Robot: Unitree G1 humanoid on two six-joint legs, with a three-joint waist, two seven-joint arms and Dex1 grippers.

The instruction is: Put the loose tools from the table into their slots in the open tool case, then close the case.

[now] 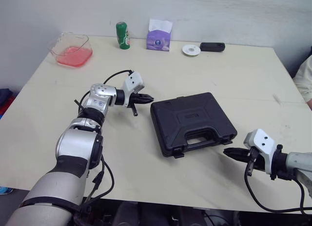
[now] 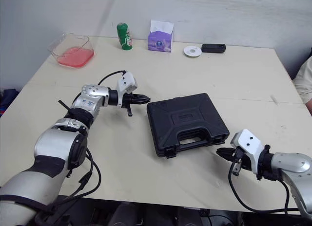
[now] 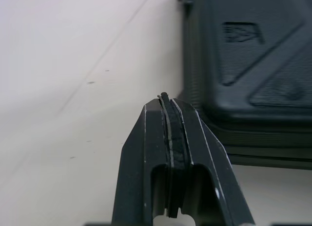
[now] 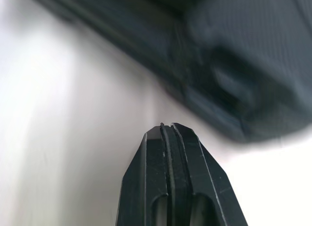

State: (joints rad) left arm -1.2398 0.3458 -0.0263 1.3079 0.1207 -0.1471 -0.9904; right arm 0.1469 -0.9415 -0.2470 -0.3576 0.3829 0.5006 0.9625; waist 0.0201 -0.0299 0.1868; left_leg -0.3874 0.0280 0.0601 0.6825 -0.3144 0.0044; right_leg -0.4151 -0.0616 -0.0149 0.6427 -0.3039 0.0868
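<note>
Mid-table: black tool case lies closed, handle toward the robot.
Left gripper fingers pressed together, empty, just beside the case's far-left corner; right gripper likewise, near its handle-side right corner.

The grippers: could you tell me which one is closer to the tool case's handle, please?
The right gripper, beside the handle of the tool case; the left gripper points at its far corner.
</note>
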